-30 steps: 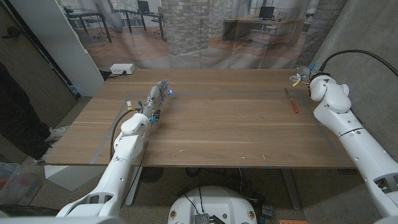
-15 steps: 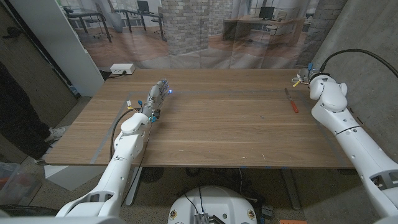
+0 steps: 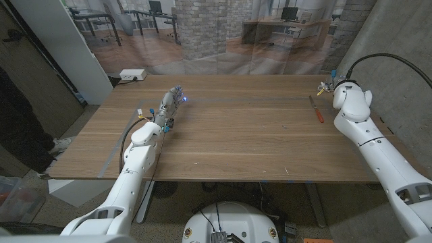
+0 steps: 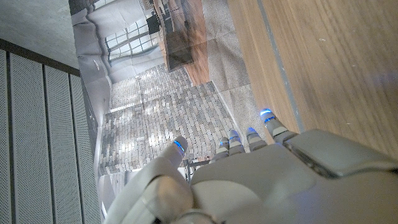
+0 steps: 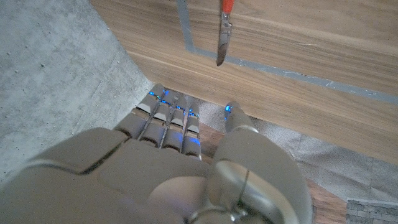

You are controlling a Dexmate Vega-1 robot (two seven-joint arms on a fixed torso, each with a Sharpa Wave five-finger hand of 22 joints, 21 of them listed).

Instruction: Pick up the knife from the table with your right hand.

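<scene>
Knife (image 3: 316, 108) lies thin and flat near table (image 3: 236, 135) far right edge; right hand (image 5: 186, 174) empty, fingers loosely extended, apart from it. Risk: fingers skid blade off edge. Left hand (image 3: 169, 104) empty, idle.

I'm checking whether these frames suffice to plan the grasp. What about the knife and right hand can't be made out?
- Knife: right wrist view, handle cut off by the picture's edge.
- Knife: head view, too small to show blade detail.
- Right hand: head view, mostly hidden behind its own wrist.

Printed office backdrop: desks (image 3: 270, 27), monitors (image 3: 290, 12) behind
</scene>
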